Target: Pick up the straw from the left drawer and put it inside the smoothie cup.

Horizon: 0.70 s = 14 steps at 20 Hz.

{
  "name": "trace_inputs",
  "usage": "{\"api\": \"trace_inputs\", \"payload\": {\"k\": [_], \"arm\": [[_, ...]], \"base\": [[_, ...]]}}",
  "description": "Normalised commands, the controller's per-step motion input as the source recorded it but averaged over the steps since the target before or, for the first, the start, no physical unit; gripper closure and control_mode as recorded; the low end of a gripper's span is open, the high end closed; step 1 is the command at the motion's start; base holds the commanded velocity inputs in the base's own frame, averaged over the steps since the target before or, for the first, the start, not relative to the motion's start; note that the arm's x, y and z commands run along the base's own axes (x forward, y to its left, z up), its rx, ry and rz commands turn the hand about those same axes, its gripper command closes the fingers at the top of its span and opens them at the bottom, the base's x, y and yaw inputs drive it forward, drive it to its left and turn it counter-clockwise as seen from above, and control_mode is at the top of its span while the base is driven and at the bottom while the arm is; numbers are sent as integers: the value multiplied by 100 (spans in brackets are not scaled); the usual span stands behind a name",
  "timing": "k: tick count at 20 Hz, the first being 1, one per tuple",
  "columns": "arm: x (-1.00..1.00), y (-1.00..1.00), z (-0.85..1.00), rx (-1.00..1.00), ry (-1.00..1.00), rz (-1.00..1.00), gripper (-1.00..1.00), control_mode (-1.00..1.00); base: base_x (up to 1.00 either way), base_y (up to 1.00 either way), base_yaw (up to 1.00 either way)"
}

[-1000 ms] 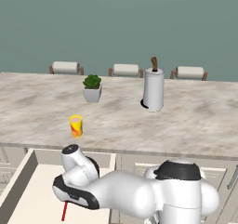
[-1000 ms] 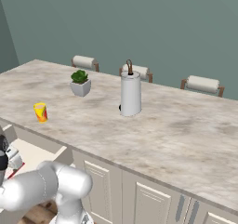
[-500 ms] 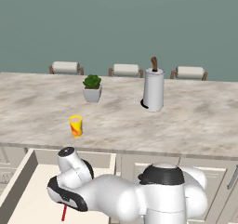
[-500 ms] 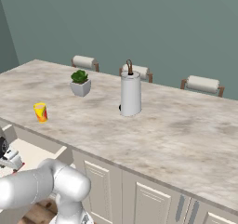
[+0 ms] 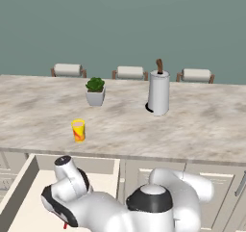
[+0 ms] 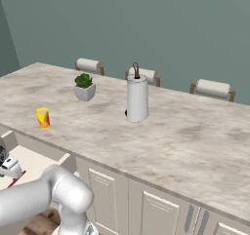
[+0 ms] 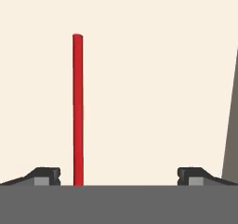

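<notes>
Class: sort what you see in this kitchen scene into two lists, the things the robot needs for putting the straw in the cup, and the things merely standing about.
Needed for the job:
thin red straw
open cream pull-out drawer
small yellow cup with orange swirls
open two-finger gripper

Merely standing about:
white pot with green plant
tall white paper-towel roll on a dark-tipped holder
three chair backs behind the marble counter

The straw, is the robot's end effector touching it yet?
Apart. In the hand view the straw lies flat on the left drawer floor, with pale floor showing between it and each fingertip of the open end effector.
</notes>
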Motion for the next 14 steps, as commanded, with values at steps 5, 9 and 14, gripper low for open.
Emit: {"api": "trace_inputs", "payload": {"k": [5,9,14], "arm": [[0,16,-32,0,0,0,-100,-100],[0,11,-37,0,0,0,-100,-100],[0,7,-36,0,0,0,-100,-100]], "base": [[0,0,0],[0,0,0],[0,0,0]]}}
